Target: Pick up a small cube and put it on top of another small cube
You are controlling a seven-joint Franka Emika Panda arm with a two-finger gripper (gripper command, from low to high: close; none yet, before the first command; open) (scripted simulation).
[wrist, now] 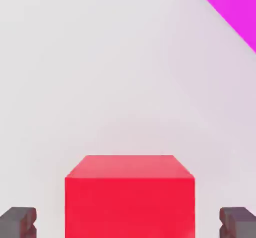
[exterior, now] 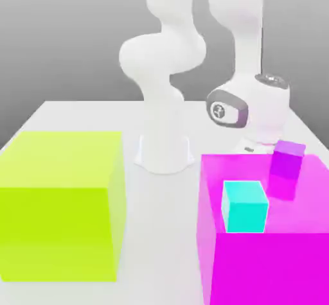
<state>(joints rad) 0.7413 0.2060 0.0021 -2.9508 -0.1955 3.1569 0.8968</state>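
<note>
Here, the fingers (wrist: 19, 223) are spread on either side of a red block (wrist: 130, 207), apart from it. The exterior view shows the purple cube (exterior: 286, 160) beyond the turquoise cube (exterior: 245, 207), which is on the magenta box (exterior: 270, 265).

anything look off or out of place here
The small purple cube looks askew against the edges of the magenta box. The cyan cube sits close to that box's front edge, perhaps a bit precarious. No spill or damage stands out.

The purple cube (exterior: 287, 160), cyan cube (exterior: 244, 207), magenta box (exterior: 270, 265), lime-yellow box (exterior: 58, 220) and red block (wrist: 130, 202) are all plain-coloured.
</note>
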